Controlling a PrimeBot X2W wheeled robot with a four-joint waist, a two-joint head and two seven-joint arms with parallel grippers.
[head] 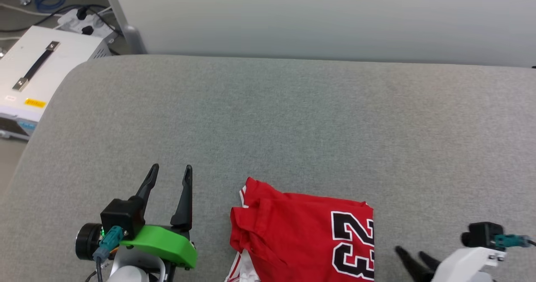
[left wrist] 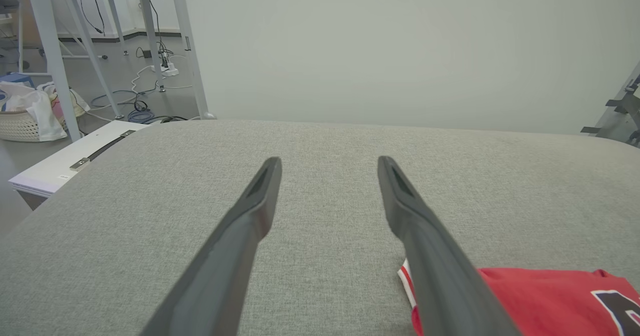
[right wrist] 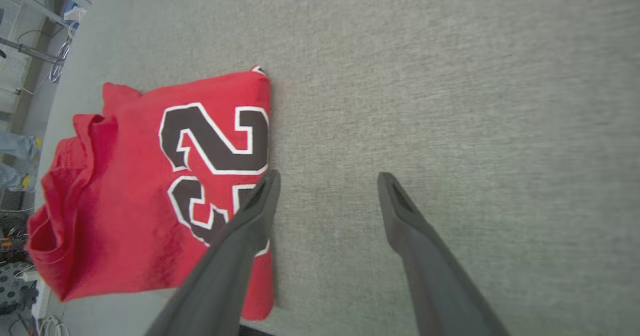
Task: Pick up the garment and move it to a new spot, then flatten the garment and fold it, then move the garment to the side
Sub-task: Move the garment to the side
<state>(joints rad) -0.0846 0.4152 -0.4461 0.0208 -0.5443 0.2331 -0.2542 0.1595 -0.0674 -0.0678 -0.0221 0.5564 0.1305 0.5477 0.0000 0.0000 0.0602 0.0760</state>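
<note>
The garment [head: 293,236] is a red jersey folded into a compact block with a black, white-edged "23" facing up. It lies on the grey table [head: 293,118] near the front edge, and white striped trim peeks out at its left side. My left gripper [head: 171,172] stands open over bare table to the left of the garment [left wrist: 540,301], fingers pointing away from me. Low at the right, my right gripper [head: 409,254] is open too, just right of the garment [right wrist: 150,191]. Its left finger [right wrist: 250,226] overlaps the printed edge in the right wrist view; whether it touches is unclear.
A white case with a black handle [head: 37,68] stands off the table's left side. Behind it lie a power strip and cables [head: 83,20] on the floor. A pale wall panel [head: 318,18] runs along the table's far edge. Metal frame legs [left wrist: 55,51] and a laundry basket [left wrist: 30,116] stand at far left.
</note>
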